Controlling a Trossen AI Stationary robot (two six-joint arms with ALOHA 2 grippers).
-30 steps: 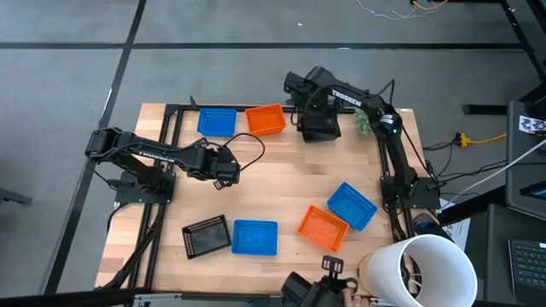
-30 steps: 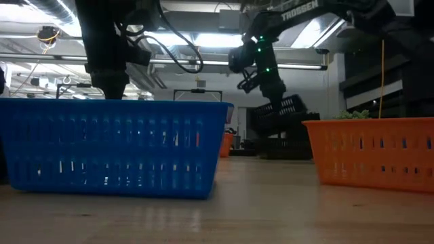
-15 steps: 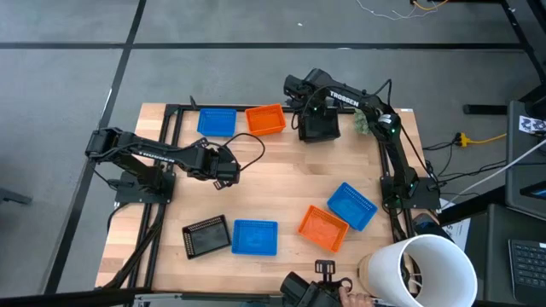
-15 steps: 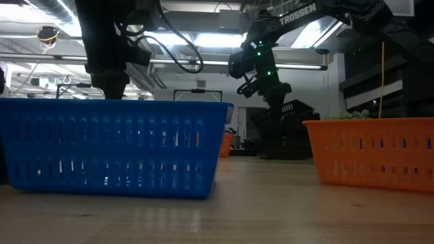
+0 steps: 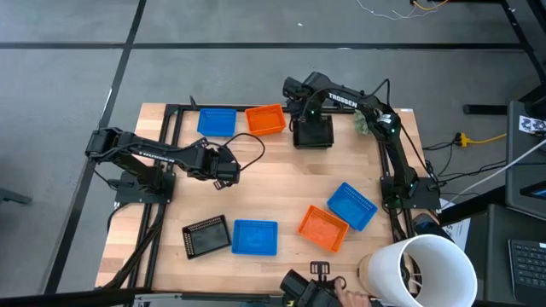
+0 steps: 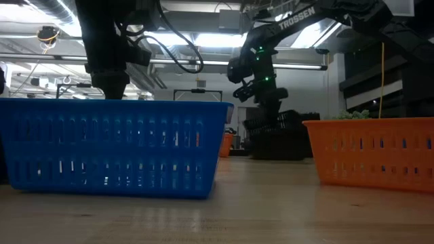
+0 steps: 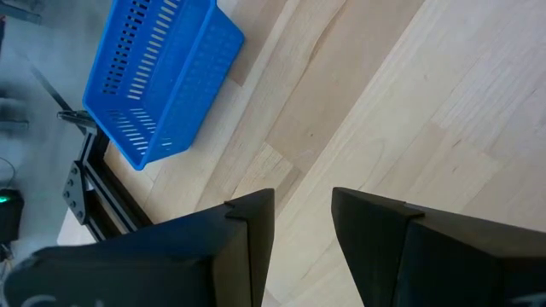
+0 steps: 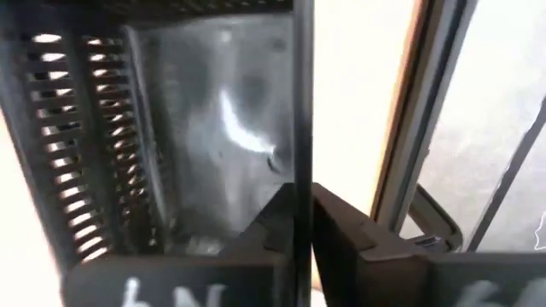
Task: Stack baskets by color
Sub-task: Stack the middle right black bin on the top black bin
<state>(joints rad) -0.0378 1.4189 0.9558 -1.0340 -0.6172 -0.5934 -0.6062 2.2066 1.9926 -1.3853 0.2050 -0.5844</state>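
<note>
From the high view we found the right gripper [image 5: 312,119] at upper centre, directly over the black basket [image 5: 314,134], whose long axis ran left-right; the left gripper [image 5: 225,167] waited mid-left, well apart. In the low view that basket [image 6: 274,139] sat on the table. The right wrist view showed the fingers [image 8: 341,234] astride its wall [image 8: 302,111], narrowly parted; whether gripping, we could not tell. In the left wrist view the left gripper's fingers [image 7: 375,226] stood apart, empty.

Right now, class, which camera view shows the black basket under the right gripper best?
The high view: the black basket shows whole beside the orange basket, under the right gripper. The low view shows it far off and dark; the right wrist view only its inside wall; the left wrist view nothing.
</note>
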